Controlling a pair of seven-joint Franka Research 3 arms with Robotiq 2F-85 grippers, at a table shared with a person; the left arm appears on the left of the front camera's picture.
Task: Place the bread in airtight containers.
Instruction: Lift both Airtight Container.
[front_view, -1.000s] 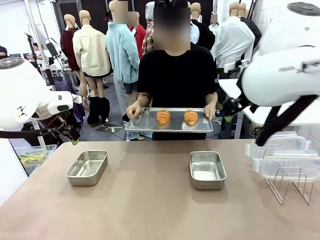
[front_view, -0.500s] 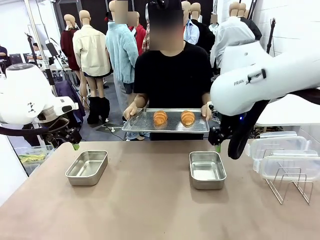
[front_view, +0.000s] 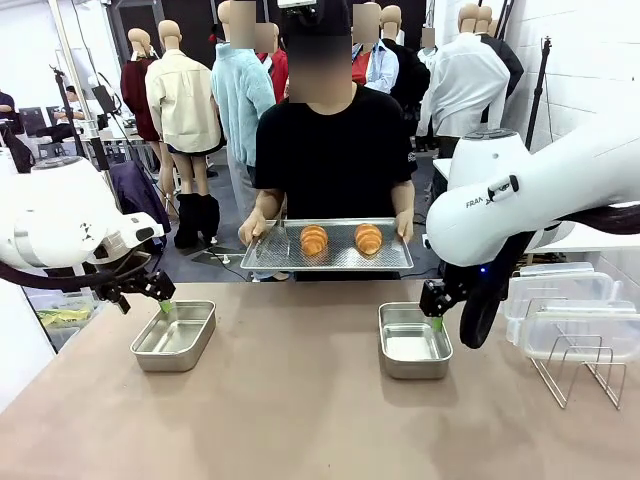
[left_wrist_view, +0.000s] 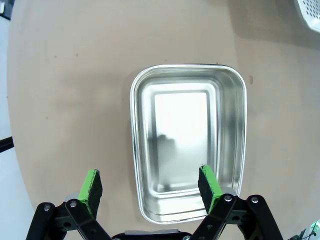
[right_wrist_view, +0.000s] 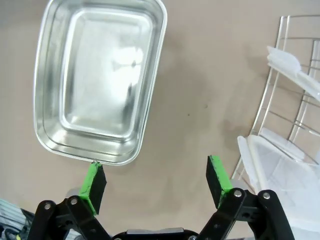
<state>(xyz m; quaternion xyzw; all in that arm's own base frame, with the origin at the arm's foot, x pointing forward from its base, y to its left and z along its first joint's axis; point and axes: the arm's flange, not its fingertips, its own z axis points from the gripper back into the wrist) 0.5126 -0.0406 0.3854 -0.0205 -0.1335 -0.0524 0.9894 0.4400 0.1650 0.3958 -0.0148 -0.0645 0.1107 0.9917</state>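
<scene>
My left gripper (left_wrist_view: 150, 184) hangs open over the left tin (left_wrist_view: 187, 140), and my right gripper (right_wrist_view: 155, 177) stands open at the right tin's (right_wrist_view: 97, 80) edge. Neither holds anything. The bread (front_view: 314, 240) lies on the tray (front_view: 330, 264) that the person (front_view: 330, 150) holds beyond the counter's (front_view: 300, 420) far edge, and both tins are empty.

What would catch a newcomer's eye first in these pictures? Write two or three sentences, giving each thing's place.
Across the table, a person holds a steel tray carrying two golden rolls. Nearer the camera, the open left hand hangs at the edge of the empty left tin. The open right hand hangs beside the empty right tin.
</scene>
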